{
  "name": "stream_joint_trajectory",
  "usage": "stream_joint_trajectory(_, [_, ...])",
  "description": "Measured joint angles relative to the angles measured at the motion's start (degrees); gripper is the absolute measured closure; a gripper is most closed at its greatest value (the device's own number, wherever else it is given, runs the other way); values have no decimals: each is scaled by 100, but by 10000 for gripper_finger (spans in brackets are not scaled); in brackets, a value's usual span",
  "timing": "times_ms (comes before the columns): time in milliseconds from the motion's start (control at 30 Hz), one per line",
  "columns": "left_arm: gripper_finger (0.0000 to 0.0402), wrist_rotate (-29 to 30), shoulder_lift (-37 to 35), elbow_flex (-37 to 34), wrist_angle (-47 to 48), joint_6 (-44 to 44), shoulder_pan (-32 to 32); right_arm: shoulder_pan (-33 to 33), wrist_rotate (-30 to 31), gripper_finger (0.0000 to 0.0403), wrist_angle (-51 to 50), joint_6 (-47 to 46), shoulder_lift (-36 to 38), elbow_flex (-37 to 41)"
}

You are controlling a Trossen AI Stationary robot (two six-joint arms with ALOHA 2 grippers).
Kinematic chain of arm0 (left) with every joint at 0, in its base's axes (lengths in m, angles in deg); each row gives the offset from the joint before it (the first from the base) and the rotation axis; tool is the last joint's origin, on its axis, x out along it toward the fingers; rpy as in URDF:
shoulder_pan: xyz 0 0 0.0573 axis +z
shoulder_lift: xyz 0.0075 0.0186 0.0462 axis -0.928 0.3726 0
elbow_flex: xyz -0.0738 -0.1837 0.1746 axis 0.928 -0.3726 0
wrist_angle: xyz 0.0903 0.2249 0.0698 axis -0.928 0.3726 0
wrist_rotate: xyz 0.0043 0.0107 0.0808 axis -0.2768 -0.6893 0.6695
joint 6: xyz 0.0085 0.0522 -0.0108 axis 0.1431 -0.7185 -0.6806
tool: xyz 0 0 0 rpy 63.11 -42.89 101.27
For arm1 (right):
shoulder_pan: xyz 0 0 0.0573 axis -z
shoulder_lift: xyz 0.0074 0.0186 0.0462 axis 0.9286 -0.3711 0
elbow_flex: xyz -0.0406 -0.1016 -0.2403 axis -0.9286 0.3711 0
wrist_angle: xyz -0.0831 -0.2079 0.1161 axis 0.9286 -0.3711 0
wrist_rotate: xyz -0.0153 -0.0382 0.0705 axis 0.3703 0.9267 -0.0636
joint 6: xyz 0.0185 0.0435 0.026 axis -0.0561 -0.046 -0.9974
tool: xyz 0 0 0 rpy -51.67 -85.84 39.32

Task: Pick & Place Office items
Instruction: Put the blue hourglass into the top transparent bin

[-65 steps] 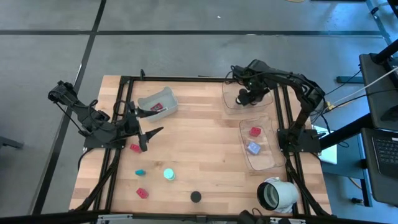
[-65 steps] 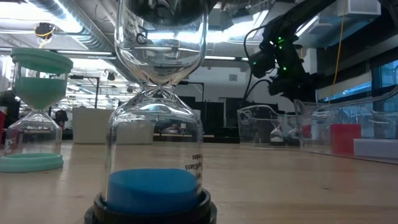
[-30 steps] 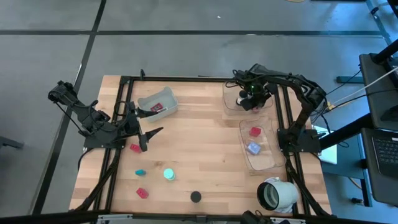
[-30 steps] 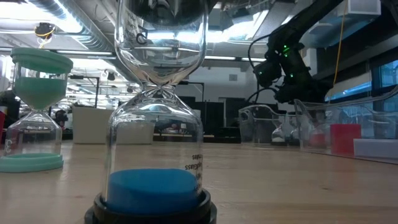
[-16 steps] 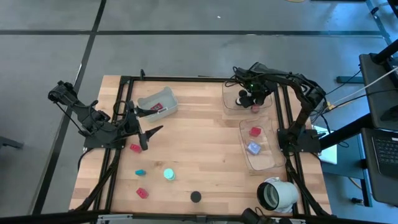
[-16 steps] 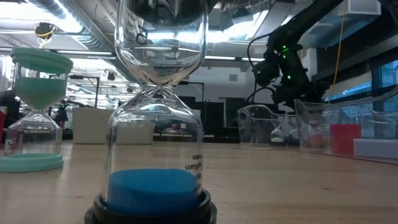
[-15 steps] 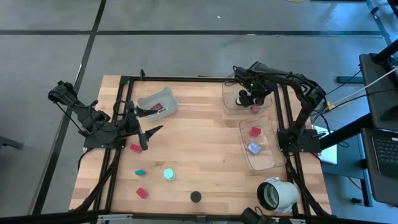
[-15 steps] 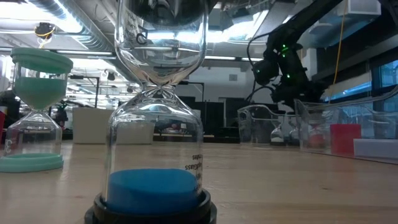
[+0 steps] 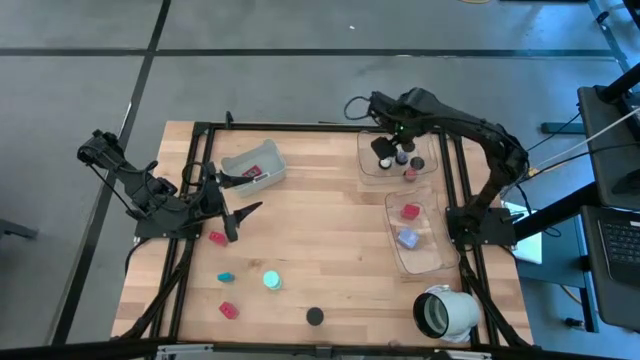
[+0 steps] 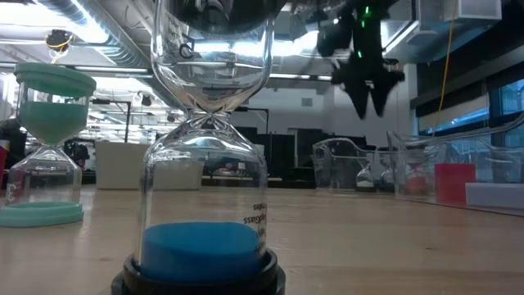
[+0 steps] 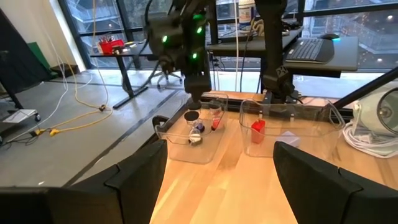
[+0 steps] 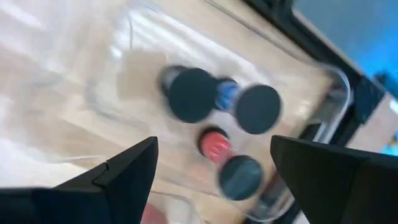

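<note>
The only lettering stands on the clear hourglass with blue sand (image 10: 209, 164), at the centre left of the low view: small black print upside down on the right side of the lower bulb's glass, lower middle of the frame. It seems to end in "glass", the rest too small to read

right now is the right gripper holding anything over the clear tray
No, the right gripper is open and empty above the clear tray.

Robotics lab: desks (image 11: 311, 46), keyboard (image 11: 309, 50), floor cables (image 11: 81, 93).
</note>
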Motion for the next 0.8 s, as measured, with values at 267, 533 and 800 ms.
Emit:
stream_joint_trajectory(267, [112, -218, 0, -2, 0, 9, 0, -2204, 375, 90, 723, -606, 342, -58])
stream_joint_trajectory(533, [112, -278, 0, -2, 4, 282, -2, -4511, 370, 90, 2028, -949, 282, -60])
stream_joint_trajectory(800, [112, -940, 0, -2, 37, 807, -2, -5939, 731, 87, 3898, -935, -82, -58])
